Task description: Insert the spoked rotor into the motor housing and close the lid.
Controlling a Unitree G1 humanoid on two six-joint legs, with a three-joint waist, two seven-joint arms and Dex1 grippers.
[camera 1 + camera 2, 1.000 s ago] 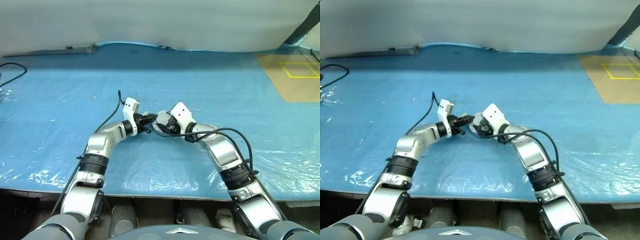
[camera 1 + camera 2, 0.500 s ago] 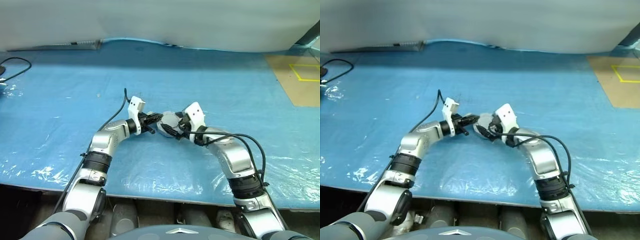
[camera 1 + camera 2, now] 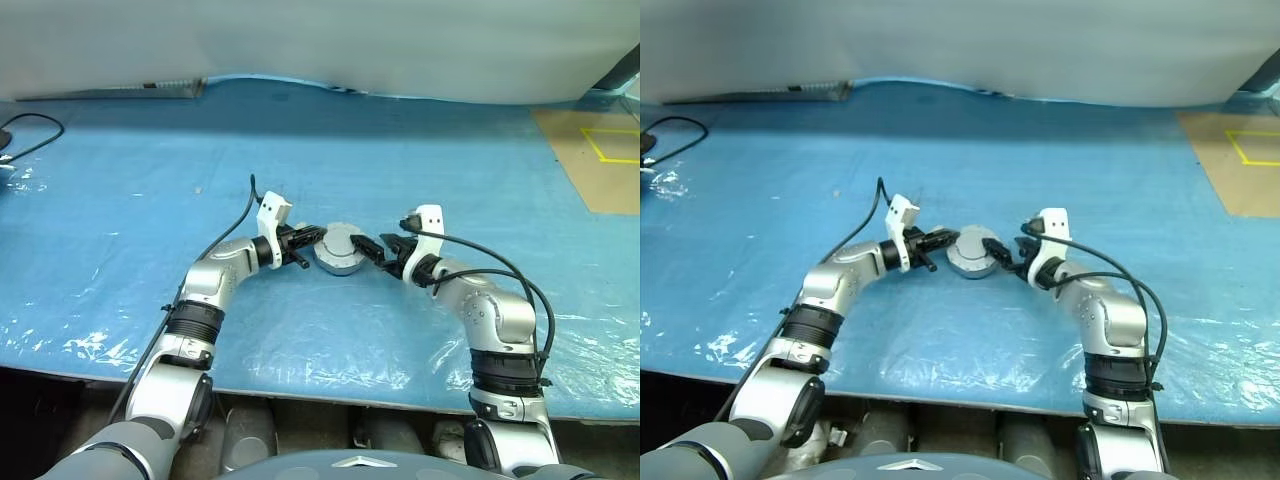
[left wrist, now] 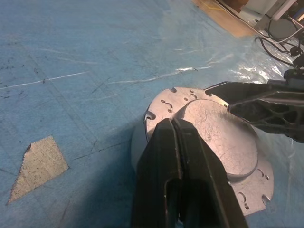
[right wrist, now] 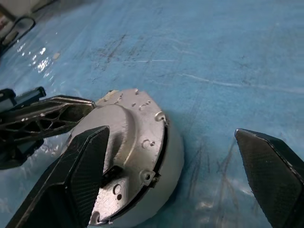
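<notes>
Between both grippers sits the motor housing (image 3: 339, 249), lid (image 4: 218, 137) down.
Left gripper (image 4: 175, 124) pressed together over its rim; right gripper (image 5: 187, 159) spread wide beside it.

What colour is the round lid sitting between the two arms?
Plain silvery grey metal lid, finely scratched, best seen in the left wrist view.

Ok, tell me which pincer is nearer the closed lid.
Left. The left pincer, shut, rests on the lid at its edge. The right pincer, open, sits beside the motor housing, one finger close, the other well clear.
</notes>
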